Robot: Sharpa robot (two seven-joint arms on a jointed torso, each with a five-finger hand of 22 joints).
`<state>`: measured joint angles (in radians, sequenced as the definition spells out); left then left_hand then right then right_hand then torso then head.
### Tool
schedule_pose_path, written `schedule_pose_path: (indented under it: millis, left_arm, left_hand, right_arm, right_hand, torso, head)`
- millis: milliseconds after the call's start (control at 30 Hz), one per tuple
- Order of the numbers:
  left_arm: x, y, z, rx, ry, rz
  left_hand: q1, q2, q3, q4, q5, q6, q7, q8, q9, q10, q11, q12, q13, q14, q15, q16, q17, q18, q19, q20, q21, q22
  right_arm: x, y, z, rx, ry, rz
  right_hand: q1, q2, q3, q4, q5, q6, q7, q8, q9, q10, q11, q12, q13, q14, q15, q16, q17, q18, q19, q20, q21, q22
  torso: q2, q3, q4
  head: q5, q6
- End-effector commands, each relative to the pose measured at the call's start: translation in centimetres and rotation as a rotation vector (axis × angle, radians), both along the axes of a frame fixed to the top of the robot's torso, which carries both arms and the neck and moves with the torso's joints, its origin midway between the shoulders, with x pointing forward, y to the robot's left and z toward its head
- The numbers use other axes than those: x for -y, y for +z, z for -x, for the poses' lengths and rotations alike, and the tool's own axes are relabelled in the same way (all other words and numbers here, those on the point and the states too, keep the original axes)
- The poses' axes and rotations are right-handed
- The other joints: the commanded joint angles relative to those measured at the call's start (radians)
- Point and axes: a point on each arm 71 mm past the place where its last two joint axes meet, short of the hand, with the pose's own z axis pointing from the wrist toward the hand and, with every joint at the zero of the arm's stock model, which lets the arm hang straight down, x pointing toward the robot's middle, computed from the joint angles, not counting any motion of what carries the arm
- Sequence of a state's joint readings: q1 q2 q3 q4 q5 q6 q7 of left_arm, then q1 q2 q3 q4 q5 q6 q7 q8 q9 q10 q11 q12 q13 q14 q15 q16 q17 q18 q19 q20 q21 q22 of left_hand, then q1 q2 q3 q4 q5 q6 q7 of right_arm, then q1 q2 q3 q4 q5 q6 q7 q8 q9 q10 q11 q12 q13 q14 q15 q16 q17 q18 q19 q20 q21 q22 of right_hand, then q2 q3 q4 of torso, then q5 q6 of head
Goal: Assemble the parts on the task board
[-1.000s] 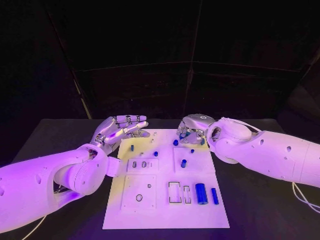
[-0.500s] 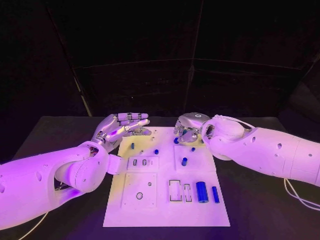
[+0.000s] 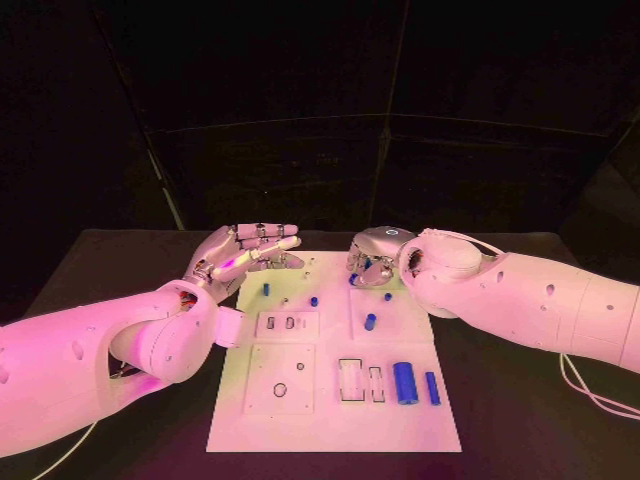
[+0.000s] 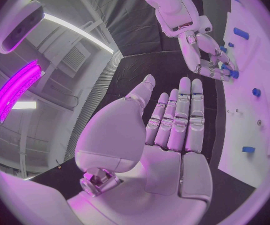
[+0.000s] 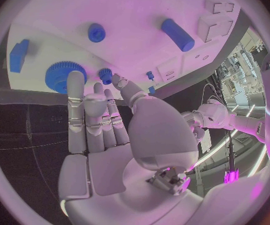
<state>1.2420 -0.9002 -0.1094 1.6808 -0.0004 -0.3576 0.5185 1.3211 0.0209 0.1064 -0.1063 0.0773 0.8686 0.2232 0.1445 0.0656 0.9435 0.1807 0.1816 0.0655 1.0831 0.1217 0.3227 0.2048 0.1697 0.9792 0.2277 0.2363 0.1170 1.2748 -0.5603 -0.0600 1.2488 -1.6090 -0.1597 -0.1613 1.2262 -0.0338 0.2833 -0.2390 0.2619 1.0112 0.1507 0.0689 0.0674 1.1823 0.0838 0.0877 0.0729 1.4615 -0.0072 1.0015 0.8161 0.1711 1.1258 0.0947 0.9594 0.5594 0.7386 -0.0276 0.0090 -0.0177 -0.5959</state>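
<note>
Black table before dark panelled walls.

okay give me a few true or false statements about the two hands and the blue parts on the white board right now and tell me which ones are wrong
1. The left hand holds nothing, fingers extended. True.
2. The right hand is at the board's near edge. False: it is at the far end of the task board.
3. Two blue cylinders lie side by side near the board's near right corner. True.
4. The left hand grips a blue gear. False: the blue gear lies on the board by the right hand's fingertips.
</note>
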Motion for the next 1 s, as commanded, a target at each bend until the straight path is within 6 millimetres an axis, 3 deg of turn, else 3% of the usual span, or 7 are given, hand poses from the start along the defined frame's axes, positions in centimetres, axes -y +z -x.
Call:
schedule_pose_path:
  millis: [33, 267, 633, 1000]
  left_arm:
    - [0.13, 0.24, 0.07, 0.008, -0.016, 0.0]
    - [0.24, 0.38, 0.04, 0.009, -0.02, 0.001]
    - [0.32, 0.56, 0.0, 0.014, -0.023, 0.002]
    - [0.36, 0.59, -0.06, 0.015, -0.025, 0.003]
  left_hand:
    - [0.004, 0.006, -0.001, -0.003, -0.006, -0.007, 0.016, -0.004, -0.001, -0.006, 0.001, -0.005, -0.001, 0.0, -0.002, 0.005, 0.002, 0.011, 0.005, 0.0, -0.004, -0.001]
    - [0.004, 0.008, -0.001, -0.003, -0.006, -0.007, 0.016, -0.004, -0.001, -0.007, 0.001, -0.005, -0.001, 0.0, -0.002, 0.006, 0.002, 0.011, 0.005, 0.0, -0.004, -0.001]
    - [0.004, 0.01, -0.001, -0.003, -0.006, -0.007, 0.016, -0.004, -0.001, -0.007, 0.001, -0.005, -0.001, 0.0, -0.002, 0.006, 0.003, 0.011, 0.006, 0.0, -0.004, -0.001]
    - [0.004, 0.01, -0.001, -0.003, -0.006, -0.007, 0.016, -0.004, -0.001, -0.007, 0.001, -0.005, -0.001, 0.0, -0.002, 0.006, 0.003, 0.011, 0.006, 0.0, -0.004, -0.001]
  right_arm:
    - [0.1, -0.08, -0.13, -0.018, -0.004, 0.028]
    - [0.03, -0.15, -0.25, -0.023, -0.005, 0.033]
    - [-0.08, -0.28, -0.37, -0.034, 0.005, 0.037]
    - [-0.34, -0.33, -0.59, -0.037, 0.01, 0.027]
  right_hand:
    - [-0.002, 0.005, 0.001, 0.007, -0.007, 0.002, 0.003, 0.002, 0.002, -0.003, 0.0, 0.006, 0.001, 0.02, 0.002, 0.006, 0.003, 0.008, -0.006, 0.003, 0.005, 0.002]
    - [-0.002, 0.009, 0.004, 0.01, -0.009, 0.006, 0.002, 0.003, 0.002, 0.0, -0.001, 0.008, 0.002, 0.019, 0.002, 0.01, 0.006, 0.008, -0.008, 0.003, 0.009, 0.006]
    - [0.002, 0.024, 0.02, 0.023, -0.023, 0.026, 0.0, 0.009, 0.004, 0.007, -0.003, 0.015, 0.002, 0.015, 0.0, 0.031, 0.024, 0.006, -0.01, 0.002, 0.031, 0.026]
    - [0.004, 0.035, 0.035, 0.035, -0.045, 0.034, -0.001, 0.009, 0.004, 0.013, -0.005, 0.02, 0.002, 0.015, -0.001, 0.049, 0.042, 0.005, -0.011, 0.002, 0.047, 0.042]
  torso:
    - [0.004, -0.0005, 0.0007]
    - [0.005, 0.0007, 0.0003]
    - [0.009, -0.0026, 0.0053]
    - [0.01, -0.0024, 0.0023]
  head:
    - [0.001, -0.001]
    - [0.007, -0.003]
    - [0.007, -0.005]
    - [0.013, -0.009]
